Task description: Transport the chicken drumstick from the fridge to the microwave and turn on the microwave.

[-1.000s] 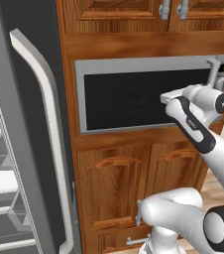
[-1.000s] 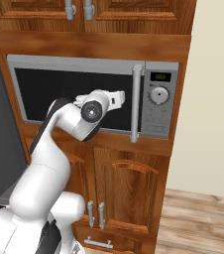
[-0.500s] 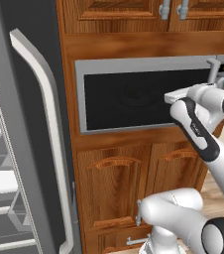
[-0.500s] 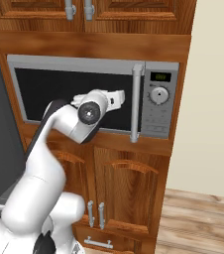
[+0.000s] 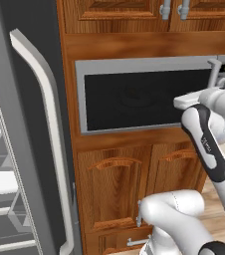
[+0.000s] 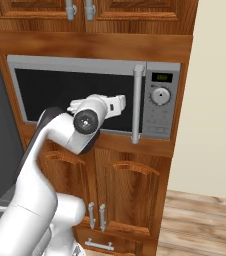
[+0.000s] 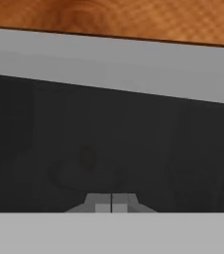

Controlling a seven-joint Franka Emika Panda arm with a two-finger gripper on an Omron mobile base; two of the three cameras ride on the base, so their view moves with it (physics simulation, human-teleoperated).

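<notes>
The end effector [image 7: 111, 202], fingertips pressed together and empty, faced the dark glass of the closed microwave [image 6: 75, 90], left of its bar handle [image 6: 137, 102]; the chicken drumstick's whereabouts could not be told; the start step seemingly neared, requiring a reach right to the knob [image 6: 160, 96]; the fridge [image 5: 30, 124] stood left.
</notes>
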